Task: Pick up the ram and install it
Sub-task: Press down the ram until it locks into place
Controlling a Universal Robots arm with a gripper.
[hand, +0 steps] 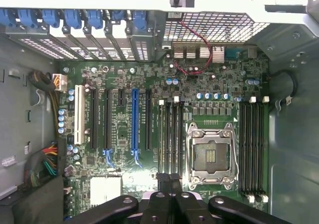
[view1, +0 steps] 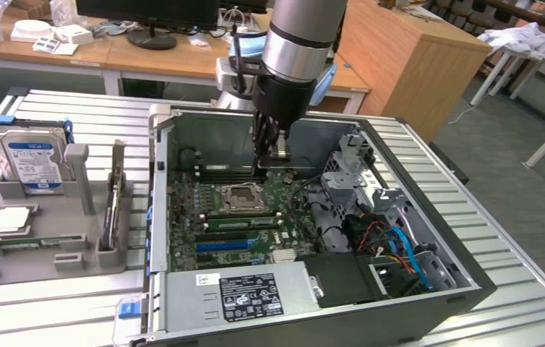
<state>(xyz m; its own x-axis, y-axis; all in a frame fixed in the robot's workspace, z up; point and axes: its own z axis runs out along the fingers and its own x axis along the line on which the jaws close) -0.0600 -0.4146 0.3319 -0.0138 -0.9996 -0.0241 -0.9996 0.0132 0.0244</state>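
Observation:
The ram [view1: 116, 204] is a long thin board standing on edge in a slot of the grey holder [view1: 72, 254], at the exterior view's left, outside the computer case. My gripper [view1: 275, 155] hangs well away from it, down inside the open case [view1: 162, 217] above the green motherboard [view1: 217, 242]. In the wrist view the fingers [hand: 175, 184] are pressed together and I see nothing between them. Below them lie the black memory slots [hand: 170, 132] and the open processor socket [hand: 210, 154], with more slots [hand: 251, 144] on the socket's other side.
The holder also carries a silver hard drive [view1: 32, 155] and a square processor chip [view1: 12, 219]. Inside the case are a power supply [view1: 246, 293], a metal drive cage [view1: 358, 173] and loose coloured cables [view1: 398, 249]. The case walls stand around the gripper.

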